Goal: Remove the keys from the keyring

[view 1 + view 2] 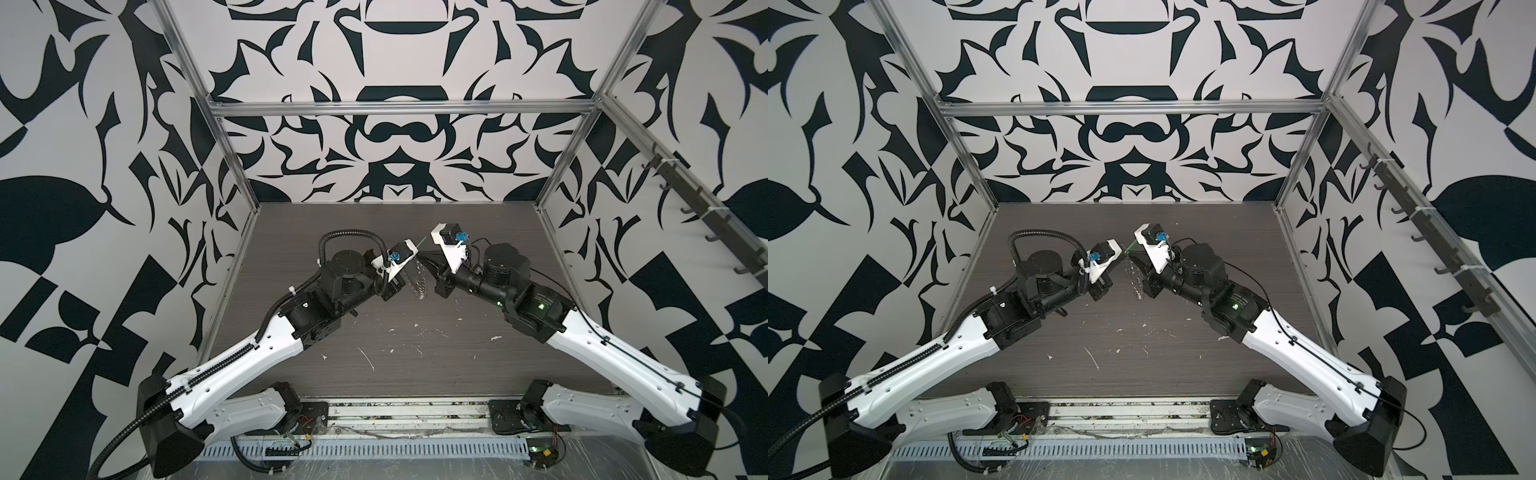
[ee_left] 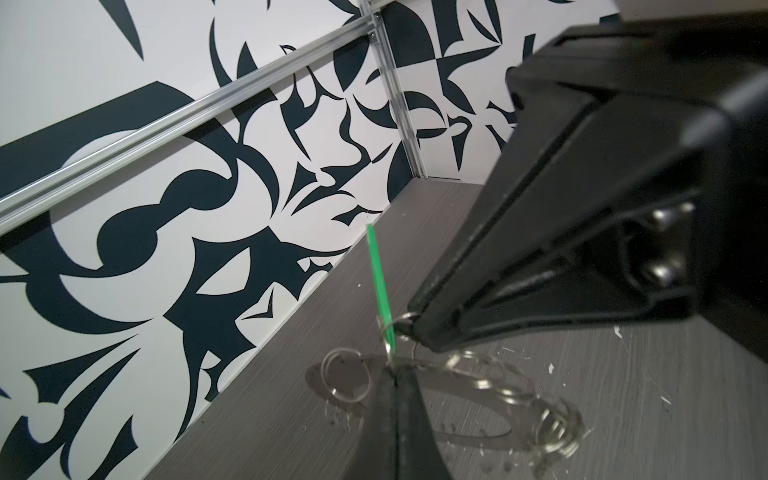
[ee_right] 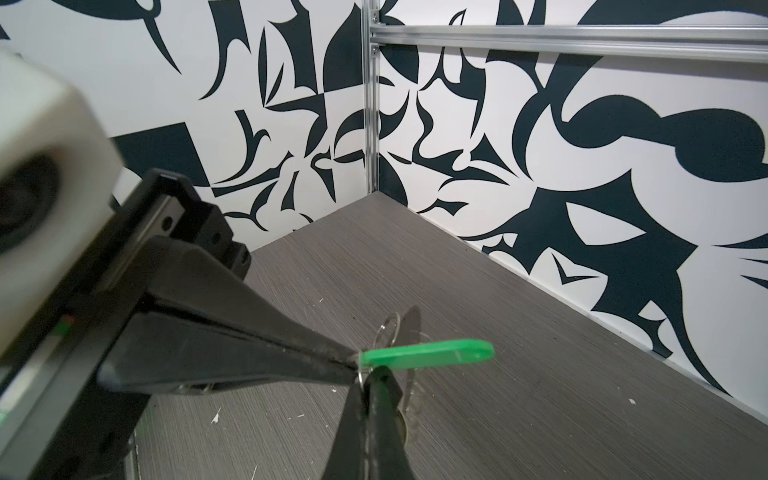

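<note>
Closest to the lens in the left wrist view, my left gripper (image 2: pixel 392 370) is clamped tight, its tips pinched on thin metal right at the foot of the green tag (image 2: pixel 379 282); I read that as the rim of the keyring (image 2: pixel 490 384), though the contact is too fine to be sure. That wide silvery ring trails away from those tips, fringed with small loops (image 2: pixel 557 428) and, as far as I can judge, lifted clear of the surface (image 2: pixel 623 395). In both top views the bundle hangs between the two grippers, over the middle of the surface, with the tag sticking up. Moving across, a silvery loop (image 3: pixel 412 326) stands just behind the tag in the right wrist view. My right gripper (image 3: pixel 368 376) is closed as well, nipping the little ring (image 2: pixel 404 319) that carries the tag, tip to tip with the left one. My judgement: this is the parting step, so I would treat the left as a fixed vice and do all the work with the right, drawing that ring along its own curve rather than yanking straight away, since thin wire slips out of a narrow pinch. I would pull slowly, work low over the surface in case something drops, and watch that neighbouring loops do not snag and ride along.
</note>
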Available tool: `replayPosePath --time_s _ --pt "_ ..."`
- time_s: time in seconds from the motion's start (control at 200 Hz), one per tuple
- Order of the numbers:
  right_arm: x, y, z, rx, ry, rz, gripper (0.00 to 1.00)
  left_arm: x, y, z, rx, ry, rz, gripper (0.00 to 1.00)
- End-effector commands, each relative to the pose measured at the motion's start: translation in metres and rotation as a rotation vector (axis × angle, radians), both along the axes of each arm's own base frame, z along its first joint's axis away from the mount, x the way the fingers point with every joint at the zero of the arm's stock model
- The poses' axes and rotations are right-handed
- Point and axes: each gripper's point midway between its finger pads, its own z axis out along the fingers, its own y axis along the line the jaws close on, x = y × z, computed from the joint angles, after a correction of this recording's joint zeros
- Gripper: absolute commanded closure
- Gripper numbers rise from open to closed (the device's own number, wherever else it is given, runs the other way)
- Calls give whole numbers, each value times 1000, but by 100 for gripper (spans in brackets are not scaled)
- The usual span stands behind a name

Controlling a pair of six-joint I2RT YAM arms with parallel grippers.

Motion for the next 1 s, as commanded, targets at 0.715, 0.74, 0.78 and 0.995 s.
replayPosePath --time_s 0.715,0.74,0.78,0.995 --pt "-28 -4 33 87 -70 103 69 -28 11 38 -46 -90 -233 100" --pt "-29 -6 33 78 -77 101 65 -29 11 39 -51 -91 -238 100" --pt "-32 -10 34 55 -100 99 62 -29 13 41 -57 -93 -251 100" --pt "-51 -21 48 -55 -247 187 55 -35 15 55 -93 -103 -362 100"
